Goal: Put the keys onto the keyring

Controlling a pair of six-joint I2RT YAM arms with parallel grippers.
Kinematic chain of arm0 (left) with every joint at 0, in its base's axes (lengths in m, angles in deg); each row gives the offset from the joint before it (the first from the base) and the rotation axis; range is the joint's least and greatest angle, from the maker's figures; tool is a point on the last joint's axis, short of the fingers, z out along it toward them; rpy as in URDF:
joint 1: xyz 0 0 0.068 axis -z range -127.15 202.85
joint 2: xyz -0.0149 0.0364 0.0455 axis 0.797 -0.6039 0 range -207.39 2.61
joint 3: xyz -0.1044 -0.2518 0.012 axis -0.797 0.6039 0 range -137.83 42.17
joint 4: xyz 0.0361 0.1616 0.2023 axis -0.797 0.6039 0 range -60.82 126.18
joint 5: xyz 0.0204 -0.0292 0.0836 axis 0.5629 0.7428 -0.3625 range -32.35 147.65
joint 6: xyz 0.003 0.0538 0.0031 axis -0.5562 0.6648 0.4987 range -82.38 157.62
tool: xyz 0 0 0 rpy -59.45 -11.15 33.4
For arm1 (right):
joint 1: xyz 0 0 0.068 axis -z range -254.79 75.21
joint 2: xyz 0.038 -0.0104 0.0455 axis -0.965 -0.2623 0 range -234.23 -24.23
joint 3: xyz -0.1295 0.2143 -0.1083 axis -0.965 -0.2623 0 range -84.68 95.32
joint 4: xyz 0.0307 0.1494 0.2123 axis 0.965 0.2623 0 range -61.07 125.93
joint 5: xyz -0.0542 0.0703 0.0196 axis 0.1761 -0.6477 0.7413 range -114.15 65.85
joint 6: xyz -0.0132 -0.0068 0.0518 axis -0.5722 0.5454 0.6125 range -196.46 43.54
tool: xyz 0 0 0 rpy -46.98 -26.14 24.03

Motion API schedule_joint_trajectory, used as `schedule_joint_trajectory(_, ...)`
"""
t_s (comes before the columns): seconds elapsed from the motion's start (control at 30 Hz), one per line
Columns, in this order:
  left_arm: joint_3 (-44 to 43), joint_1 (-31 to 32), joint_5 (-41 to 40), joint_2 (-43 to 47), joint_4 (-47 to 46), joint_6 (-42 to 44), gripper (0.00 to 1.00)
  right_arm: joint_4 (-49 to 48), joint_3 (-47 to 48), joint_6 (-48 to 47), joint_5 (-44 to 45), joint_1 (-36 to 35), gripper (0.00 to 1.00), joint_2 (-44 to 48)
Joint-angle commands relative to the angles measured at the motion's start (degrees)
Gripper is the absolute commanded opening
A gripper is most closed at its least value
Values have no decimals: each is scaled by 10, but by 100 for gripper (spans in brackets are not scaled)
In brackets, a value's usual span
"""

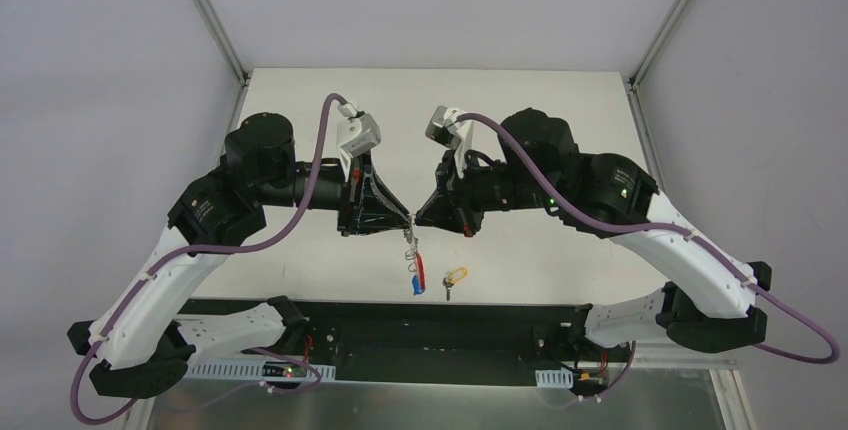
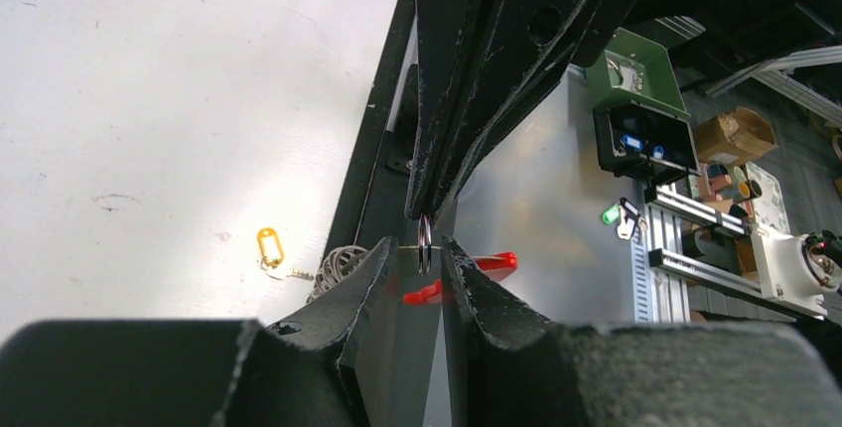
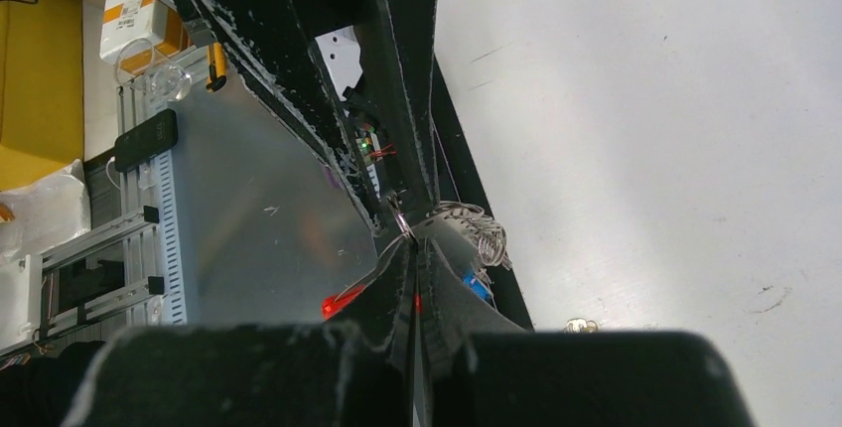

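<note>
Keyring [image 1: 408, 238]: raised over tabletop [image 1: 560, 110] at centre, ring pinched in closed tips of right pincer [image 3: 412, 248]; red strap [image 1: 420, 274] and blue tag [image 1: 414, 288] trailing toward 6 o'clock. Left pincer [image 2: 419, 248]: parted, fingers [image 2: 372, 268] either side of ring, apart from it. Key [image 1: 455, 277]: flat on tabletop, near tag at its 3 o'clock, yellow head toward 1 o'clock, unattached.

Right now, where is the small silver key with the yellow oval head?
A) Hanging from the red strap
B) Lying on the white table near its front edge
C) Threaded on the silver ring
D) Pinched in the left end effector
B: the small silver key with the yellow oval head lies on the white table, beside but separate from the dangling thin silver keyring with the red strap and blue tag.
</note>
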Motion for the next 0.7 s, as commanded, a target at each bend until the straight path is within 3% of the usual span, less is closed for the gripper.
schedule_joint_trajectory(0.0,-21,5,1,0,-8,10,22,-11,27,6,-10,3,0,1)
schedule_joint_trajectory(0.3,-25,4,2,-1,-5,11,16,-11,27,6,-14,2,0,0)
schedule_joint_trajectory(0.47,-23,5,16,-3,-6,25,0,-10,29,8,-13,2,0,-1)
schedule_joint_trajectory(0.67,-20,5,13,-5,-6,45,0,-13,27,12,-27,2,0,-1)
